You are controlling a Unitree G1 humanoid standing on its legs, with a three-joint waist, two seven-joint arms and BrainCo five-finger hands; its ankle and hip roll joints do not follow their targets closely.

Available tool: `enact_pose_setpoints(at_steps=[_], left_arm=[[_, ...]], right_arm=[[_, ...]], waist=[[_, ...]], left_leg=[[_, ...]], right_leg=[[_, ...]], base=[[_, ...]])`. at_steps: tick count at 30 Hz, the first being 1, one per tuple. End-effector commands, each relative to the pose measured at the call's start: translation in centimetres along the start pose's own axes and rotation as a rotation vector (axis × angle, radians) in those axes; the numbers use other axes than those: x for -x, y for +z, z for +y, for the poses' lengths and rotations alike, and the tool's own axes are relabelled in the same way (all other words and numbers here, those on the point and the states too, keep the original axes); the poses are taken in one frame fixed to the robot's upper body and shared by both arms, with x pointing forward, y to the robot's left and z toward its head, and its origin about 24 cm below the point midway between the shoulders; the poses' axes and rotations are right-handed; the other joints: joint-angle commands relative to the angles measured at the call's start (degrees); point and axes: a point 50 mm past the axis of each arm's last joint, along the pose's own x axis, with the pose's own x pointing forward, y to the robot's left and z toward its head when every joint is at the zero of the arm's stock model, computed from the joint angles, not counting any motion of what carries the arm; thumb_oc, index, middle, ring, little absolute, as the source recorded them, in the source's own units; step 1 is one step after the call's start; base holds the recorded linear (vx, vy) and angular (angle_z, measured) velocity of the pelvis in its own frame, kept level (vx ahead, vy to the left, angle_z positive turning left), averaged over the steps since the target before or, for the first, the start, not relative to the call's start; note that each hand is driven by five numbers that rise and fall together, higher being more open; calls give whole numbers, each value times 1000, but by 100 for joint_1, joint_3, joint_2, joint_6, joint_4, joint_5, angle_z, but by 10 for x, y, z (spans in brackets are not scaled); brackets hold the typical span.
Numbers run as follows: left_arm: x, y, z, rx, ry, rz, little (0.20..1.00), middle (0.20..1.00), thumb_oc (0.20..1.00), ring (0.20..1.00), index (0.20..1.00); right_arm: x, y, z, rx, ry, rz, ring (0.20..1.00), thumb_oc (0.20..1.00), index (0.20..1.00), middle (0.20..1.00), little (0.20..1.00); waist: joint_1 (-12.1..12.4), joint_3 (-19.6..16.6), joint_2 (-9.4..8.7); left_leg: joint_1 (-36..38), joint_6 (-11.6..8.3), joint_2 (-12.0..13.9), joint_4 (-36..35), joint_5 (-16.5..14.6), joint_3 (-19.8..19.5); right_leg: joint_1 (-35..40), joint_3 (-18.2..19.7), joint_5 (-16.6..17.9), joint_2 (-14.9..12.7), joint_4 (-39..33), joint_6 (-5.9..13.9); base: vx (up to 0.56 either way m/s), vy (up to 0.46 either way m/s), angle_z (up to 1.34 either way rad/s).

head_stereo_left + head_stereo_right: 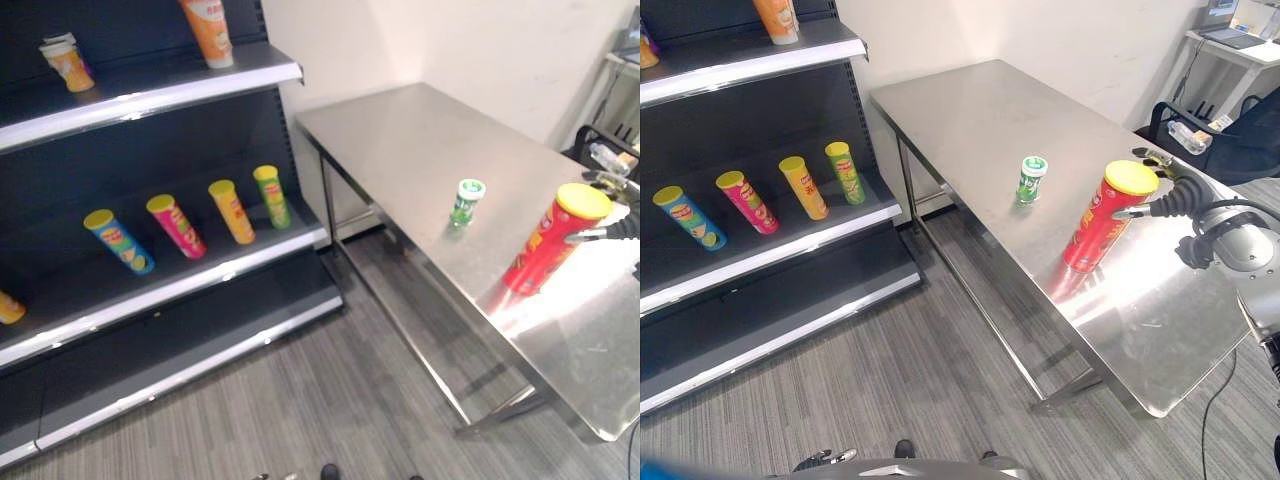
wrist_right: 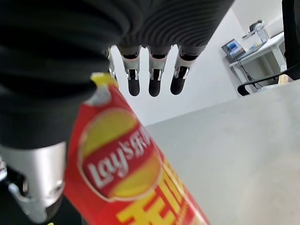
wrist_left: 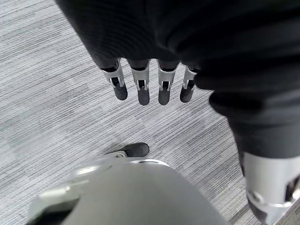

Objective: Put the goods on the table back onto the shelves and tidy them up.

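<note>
1. The right hand (image 1: 1160, 208) reaches in from the right on a silver-grey arm with a dark ribbed wrist cover, its straight dark-tipped silver fingers (image 2: 153, 77) spread apart from the thumb.
2. The left hand (image 3: 154, 42) hangs down, its fingers (image 3: 142, 86) straight and relaxed, holding nothing.

Table (image 1: 420, 140) brushed glossy metal; red can (image 1: 540, 250) glossy; floor (image 1: 300, 400) matt carpet

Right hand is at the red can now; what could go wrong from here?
1. The red can stands tall near the table front edge; the right hand is beside its top with straight fingers, so a nudge may topple it off.
2. A falling can might roll into the small green can.
3. The left hand hangs over the floor, too far to help.
</note>
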Motion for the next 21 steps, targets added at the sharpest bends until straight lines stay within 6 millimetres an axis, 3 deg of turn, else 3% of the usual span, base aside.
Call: enact_pose_setpoints(at_steps=[1,16,19,20,21], left_arm=[[-1,11,13,-24,31,-25,1000,1000,1000,1000,1000],[-1,7,9,-22,19,-20,1000,1000,1000,1000,1000],[0,6,8,-29,8,-23,1000,1000,1000,1000,1000],[0,6,7,-32,3,-26,1000,1000,1000,1000,1000],[-1,7,6,-35,-3,-31,1000,1000,1000,1000,1000]], right_arm=[[-8,23,-23,94,-42,-72,1000,1000,1000,1000,1000],[-14,26,-20,26,-67,-98,1000,1000,1000,1000,1000],[-15,22,-13,33,-2,-75,1000,1000,1000,1000,1000],[-16,22,-11,42,23,-68,922,922,922,922,922],[-16,20,-8,46,51,-58,285,285,285,285,285]], waist=[[320,-186,-212],[395,-198,-234],[424,-197,-244],[425,-194,-246],[428,-189,-249]], left_leg=[[277,-602,452,73,-364,199],[264,-604,468,73,-367,140],[275,-605,468,73,-372,138],[271,-608,469,73,-367,136],[270,-610,470,73,-367,132]], right_leg=[[-288,147,-41,-122,306,111],[-259,90,-52,-106,282,104],[-251,74,-52,-106,279,109],[-254,72,-50,-106,277,111],[-253,71,-48,-108,276,110]], base=[[10,-11,10],[2,-2,1],[0,0,0],[0,0,0],[0,0,0]])
